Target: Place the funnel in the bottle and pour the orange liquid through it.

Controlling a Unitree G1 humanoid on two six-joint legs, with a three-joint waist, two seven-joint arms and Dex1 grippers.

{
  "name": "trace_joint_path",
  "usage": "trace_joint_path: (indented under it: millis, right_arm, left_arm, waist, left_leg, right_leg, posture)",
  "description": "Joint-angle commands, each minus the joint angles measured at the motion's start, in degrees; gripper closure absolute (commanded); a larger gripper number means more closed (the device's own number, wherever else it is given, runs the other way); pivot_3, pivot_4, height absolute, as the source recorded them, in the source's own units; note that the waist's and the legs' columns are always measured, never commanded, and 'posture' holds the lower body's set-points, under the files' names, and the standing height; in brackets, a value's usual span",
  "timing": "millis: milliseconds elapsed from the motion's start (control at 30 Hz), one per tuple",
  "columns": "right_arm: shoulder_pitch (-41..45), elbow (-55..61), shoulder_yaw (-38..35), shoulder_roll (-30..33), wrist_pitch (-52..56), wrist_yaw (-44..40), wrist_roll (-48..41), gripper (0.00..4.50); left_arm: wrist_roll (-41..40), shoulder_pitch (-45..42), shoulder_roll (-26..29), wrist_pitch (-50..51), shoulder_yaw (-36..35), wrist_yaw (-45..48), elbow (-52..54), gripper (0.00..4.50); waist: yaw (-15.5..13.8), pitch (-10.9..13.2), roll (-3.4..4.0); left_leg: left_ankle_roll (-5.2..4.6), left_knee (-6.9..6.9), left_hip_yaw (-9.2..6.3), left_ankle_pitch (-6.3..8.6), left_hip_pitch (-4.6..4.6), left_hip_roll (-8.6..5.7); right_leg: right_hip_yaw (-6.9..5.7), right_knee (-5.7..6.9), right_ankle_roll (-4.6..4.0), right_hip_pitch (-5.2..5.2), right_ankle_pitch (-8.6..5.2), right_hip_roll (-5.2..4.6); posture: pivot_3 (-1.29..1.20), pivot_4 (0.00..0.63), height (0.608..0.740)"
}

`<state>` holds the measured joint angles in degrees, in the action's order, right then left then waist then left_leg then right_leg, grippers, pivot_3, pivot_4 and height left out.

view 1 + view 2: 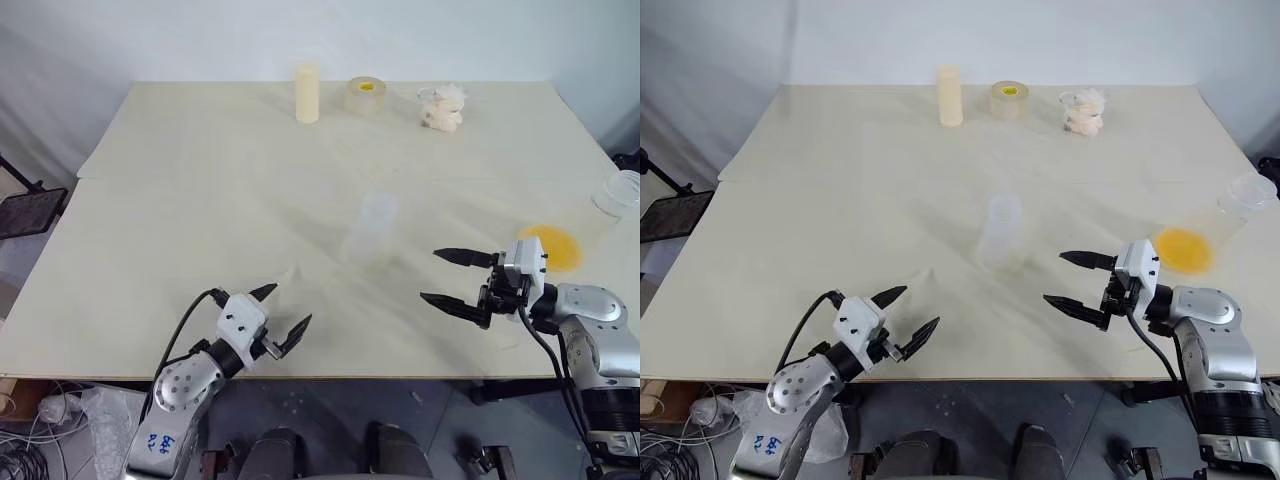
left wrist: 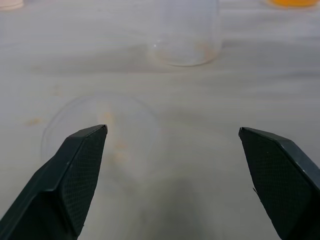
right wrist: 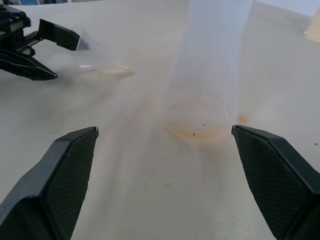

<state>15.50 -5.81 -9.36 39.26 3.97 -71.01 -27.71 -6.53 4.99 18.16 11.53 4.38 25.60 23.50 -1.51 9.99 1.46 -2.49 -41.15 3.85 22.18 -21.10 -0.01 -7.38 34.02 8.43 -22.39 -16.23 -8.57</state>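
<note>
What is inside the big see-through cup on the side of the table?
The clear cup holds orange liquid, pooled at its lower end near the right end effector. It stands upright. How deep the liquid is, I cannot tell.

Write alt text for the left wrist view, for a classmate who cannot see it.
The left pincer is open over a pale table, its two black fingers framing a clear funnel that lies on the table just ahead. Beyond it stands the translucent bottle.
</note>
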Motion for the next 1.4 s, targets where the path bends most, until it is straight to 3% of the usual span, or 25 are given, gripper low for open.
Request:
trace_joint_path:
  millis: [33, 367, 567, 767, 900, 1033, 1100, 1200, 1400]
  right_arm:
    - [-0.5, 2.6, -1.5, 0.9, -0.1, 0.6, -0.7, 0.00]
    - [-2.1, 3.9, -1.7, 0.8, -0.1, 1.8, -0.9, 0.00]
    - [-2.7, 4.5, -1.7, 0.6, -0.3, 2.1, -1.1, 0.00]
    - [-2.9, 4.4, -1.6, 0.1, -1.0, 2.5, -1.0, 0.00]
    - [-3.5, 4.9, -1.9, 0.0, -1.3, 2.9, -1.2, 0.00]
    - [-4.5, 5.9, -2.1, -0.1, -1.2, 3.7, -1.3, 0.00]
    - [-5.0, 6.3, -2.2, 0.0, -1.1, 4.0, -1.4, 0.00]
    - [-5.5, 6.7, -2.3, 0.1, -1.0, 4.5, -1.4, 0.00]
    - [-6.7, 7.7, -2.5, 0.2, -0.9, 5.1, -1.6, 0.00]
  left_arm:
    - [-0.9, -0.6, 1.0, -1.0, -0.1, 1.5, 0.5, 1.27]
    - [-3.6, -0.6, 3.3, -0.1, -3.2, 4.0, 0.8, 4.46]
    - [-9.6, -1.2, 5.7, -2.9, -7.6, 9.0, 0.9, 4.46]
    - [-18.6, -4.4, 11.5, -1.3, -14.0, 17.0, -0.2, 4.46]
    - [-20.5, -5.3, 14.2, -1.2, -15.3, 20.2, -1.9, 4.46]
    - [-21.5, -5.7, 15.1, 1.4, -15.7, 20.6, -3.3, 4.46]
    - [-26.1, -6.5, 16.5, 5.6, -16.3, 23.6, -4.3, 4.46]
    - [-28.7, -6.1, 19.9, 9.8, -16.6, 26.7, -3.3, 3.91]
    - [-26.2, -4.6, 20.8, 7.3, -15.4, 28.3, -3.2, 2.17]
  waist:
    - [0.1, 0.0, 0.00]
    - [0.0, 0.0, 0.00]
    - [0.1, 0.0, 0.00]
    - [0.1, 0.0, 0.00]
    - [0.1, 0.0, 0.00]
    - [0.1, 0.0, 0.00]
    - [0.1, 0.0, 0.00]
    - [0.3, 0.0, 0.00]
    - [0.1, 0.0, 0.00]
  left_leg:
    - [0.00, 0.01, 0.01, 0.00, -0.01, -0.01]
    - [0.00, 0.01, -0.01, 0.00, 0.00, 0.05]
    - [0.00, 0.01, -0.01, 0.00, 0.00, 0.05]
    - [0.00, 0.01, -0.01, 0.00, 0.01, 0.06]
    - [0.00, 0.02, -0.01, 0.00, 0.01, 0.04]
    - [0.00, 0.02, -0.01, 0.00, 0.01, -0.05]
    - [0.01, 0.02, -0.02, 0.00, 0.00, -0.04]
    - [0.01, 0.02, 0.00, 0.00, 0.00, -0.03]
    - [0.02, 0.07, 0.00, 0.01, 0.02, 0.01]
  right_leg:
    - [-0.01, -0.01, 0.00, -0.01, 0.00, 0.00]
    - [-0.01, 0.00, 0.00, 0.00, 0.00, 0.00]
    - [-0.01, -0.01, 0.00, 0.00, 0.00, 0.00]
    - [-0.02, 0.00, 0.00, 0.00, 0.00, 0.00]
    - [-0.03, 0.00, 0.00, -0.01, 0.00, 0.00]
    - [-0.05, 0.00, 0.00, 0.00, 0.00, 0.01]
    - [-0.05, 0.00, 0.00, 0.00, 0.00, 0.02]
    - [-0.05, 0.00, 0.00, -0.01, 0.00, 0.02]
    - [-0.05, -0.01, 0.00, -0.02, 0.00, 0.03]
  posture:
    - [0.00, 0.150, 0.740]
    - [0.00, 0.150, 0.740]
    - [0.00, 0.150, 0.740]
    - [0.00, 0.150, 0.740]
    - [0.00, 0.150, 0.740]
    - [0.00, 0.150, 0.740]
    - [0.00, 0.150, 0.740]
    - [0.00, 0.150, 0.740]
    - [0.00, 0.150, 0.740]
